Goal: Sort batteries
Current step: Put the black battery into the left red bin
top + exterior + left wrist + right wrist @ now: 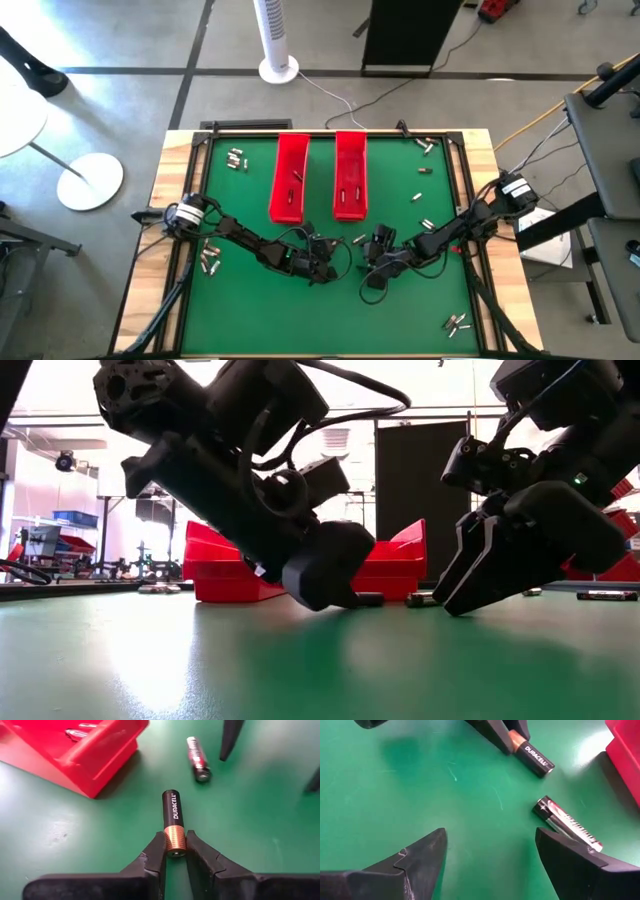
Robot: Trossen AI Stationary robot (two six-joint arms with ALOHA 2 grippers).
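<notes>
You have the left gripper closed on the copper end of a black-and-copper battery, which is lying flat on the green mat just off the near end of a red tray — the fingers are pinching only the last stretch of it, so most of the length is sticking out ahead. My judgement: that end grip is letting the cylinder pivot, so lift slowly and keep it level, or reset and take it nearer the middle before carrying it to a tray. The right gripper is hovering low beside it with its jaws standing wide and holding nothing; one finger is sitting just beside a second battery, silvery with a red-and-black wrap, and that one is lying apart from the first. Keep the two arms from crowding — they are working very near each other at the mat's centre. The batteries are small smooth metal cylinders, likely to roll on the soft, faintly scuffed mat; the trays are glossy hard plastic with sloped walls, and one is already holding at least two silvery cells. More batteries are lying scattered toward the mat's edges.
</notes>
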